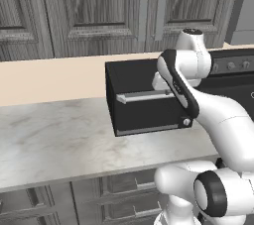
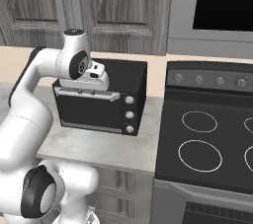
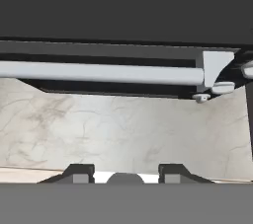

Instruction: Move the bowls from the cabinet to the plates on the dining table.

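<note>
The dark grey wood-grain cabinet [image 1: 99, 6] [image 2: 118, 6] hangs above the counter with its doors closed, so the bowls are hidden. The plates and the dining table are out of view. My gripper [image 3: 126, 171] hangs over the front of a black toaster oven, pointing down at the marble counter. Its two dark fingertips [image 3: 79, 172] stand apart with nothing between them. In the right base view the white hand [image 2: 93, 79] sits at the oven's top front edge, well below the cabinet doors.
The black toaster oven [image 1: 144, 100] [image 2: 104, 102] with its grey bar handle [image 3: 99, 72] stands on the marble counter [image 1: 54, 140] under the cabinet. A black stove [image 2: 212, 134] lies to the right. Grey drawer units [image 1: 124, 184] sit below the counter.
</note>
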{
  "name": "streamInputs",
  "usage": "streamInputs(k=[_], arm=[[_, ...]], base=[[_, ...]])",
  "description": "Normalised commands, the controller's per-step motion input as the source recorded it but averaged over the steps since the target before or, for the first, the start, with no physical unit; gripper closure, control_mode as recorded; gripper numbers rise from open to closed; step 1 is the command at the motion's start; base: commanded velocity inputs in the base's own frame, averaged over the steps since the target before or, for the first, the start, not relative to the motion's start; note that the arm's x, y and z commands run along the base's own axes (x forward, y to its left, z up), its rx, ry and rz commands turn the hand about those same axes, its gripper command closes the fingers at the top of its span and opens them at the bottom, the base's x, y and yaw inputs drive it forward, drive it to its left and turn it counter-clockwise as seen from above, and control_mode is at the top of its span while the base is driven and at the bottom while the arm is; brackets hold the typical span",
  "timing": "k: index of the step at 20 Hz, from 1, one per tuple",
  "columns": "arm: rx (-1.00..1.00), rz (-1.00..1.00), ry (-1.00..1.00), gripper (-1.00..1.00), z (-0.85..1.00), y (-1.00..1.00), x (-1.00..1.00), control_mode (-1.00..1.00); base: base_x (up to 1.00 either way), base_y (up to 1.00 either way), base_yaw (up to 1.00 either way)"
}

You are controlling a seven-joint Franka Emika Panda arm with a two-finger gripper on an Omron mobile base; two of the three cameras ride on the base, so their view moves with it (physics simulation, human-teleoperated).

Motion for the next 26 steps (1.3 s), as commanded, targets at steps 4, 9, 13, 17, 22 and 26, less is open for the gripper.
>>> streamInputs(k=[4,9,13,17,22,26], arm=[[0.0,0.0,-0.05,-1.0,0.05,0.0,-0.03,-1.0],[0.0,0.0,-0.16,-1.0,0.24,0.02,-0.1,-1.0],[0.0,0.0,-0.19,-1.0,0.31,0.03,-0.07,-1.0],[0.0,0.0,-0.19,-1.0,0.34,0.01,-0.05,-1.0],[0.0,0.0,-0.15,-1.0,0.39,0.0,0.0,-1.0],[0.0,0.0,-0.12,-1.0,0.44,0.0,0.0,-1.0]], base=[[0.0,0.0,0.0],[0.0,0.0,0.0],[0.0,0.0,0.0],[0.0,0.0,0.0],[0.0,0.0,0.0],[0.0,0.0,0.0]])
